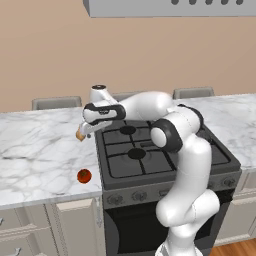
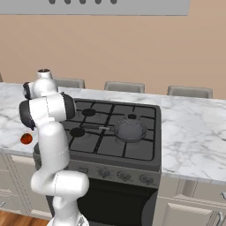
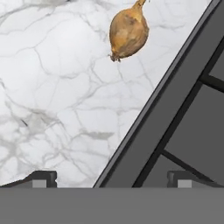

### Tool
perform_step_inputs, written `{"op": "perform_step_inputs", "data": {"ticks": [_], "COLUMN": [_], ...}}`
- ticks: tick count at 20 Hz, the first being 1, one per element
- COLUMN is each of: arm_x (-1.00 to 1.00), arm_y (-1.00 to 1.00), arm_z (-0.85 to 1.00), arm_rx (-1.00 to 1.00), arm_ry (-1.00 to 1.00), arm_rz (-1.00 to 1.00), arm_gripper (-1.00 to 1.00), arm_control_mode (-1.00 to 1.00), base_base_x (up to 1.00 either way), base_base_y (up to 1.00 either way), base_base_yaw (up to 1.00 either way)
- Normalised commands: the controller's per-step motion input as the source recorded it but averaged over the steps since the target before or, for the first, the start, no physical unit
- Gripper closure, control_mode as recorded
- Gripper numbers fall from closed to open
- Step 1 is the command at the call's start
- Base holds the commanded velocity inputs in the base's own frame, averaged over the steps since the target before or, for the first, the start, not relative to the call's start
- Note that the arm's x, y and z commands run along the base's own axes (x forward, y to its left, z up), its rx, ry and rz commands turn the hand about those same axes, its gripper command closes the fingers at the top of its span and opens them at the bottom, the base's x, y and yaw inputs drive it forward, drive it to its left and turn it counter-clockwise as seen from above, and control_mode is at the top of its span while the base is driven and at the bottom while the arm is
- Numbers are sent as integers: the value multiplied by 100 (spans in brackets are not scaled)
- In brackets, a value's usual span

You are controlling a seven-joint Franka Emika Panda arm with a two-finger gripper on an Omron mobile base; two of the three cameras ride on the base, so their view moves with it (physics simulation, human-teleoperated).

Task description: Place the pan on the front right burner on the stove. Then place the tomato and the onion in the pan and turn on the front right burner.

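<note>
The pan sits on the stove over the front right burner, its black handle pointing left. The onion lies on the marble counter just left of the stove's edge. My gripper hangs above the counter next to the onion. In the hand view the gripper is open and empty, with the onion ahead of its fingertips. The tomato rests nearer the counter's front edge and also shows as the tomato left of the arm.
The stove's raised black grates lie right beside the hand. A row of knobs runs along the stove's front panel. Marble counter stretches left of the stove, and chair backs stand behind it. A range hood hangs overhead.
</note>
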Motion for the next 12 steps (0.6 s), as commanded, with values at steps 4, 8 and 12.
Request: {"op": "perform_step_inputs", "data": {"ticks": [4, 8, 12], "arm_x": [20, 17, 18], "arm_y": [11, 11, 13], "arm_z": [-27, -12, -8], "arm_rx": [0, 1, 3], "arm_ry": [-4, -4, -1], "arm_rz": [8, 6, 2], "arm_gripper": [-100, -100, -100], "arm_control_mode": [-100, -100, -100], "base_base_x": [0, 0, 0], "base_base_y": [0, 0, 0], "base_base_yaw": [0, 0, 0]}}
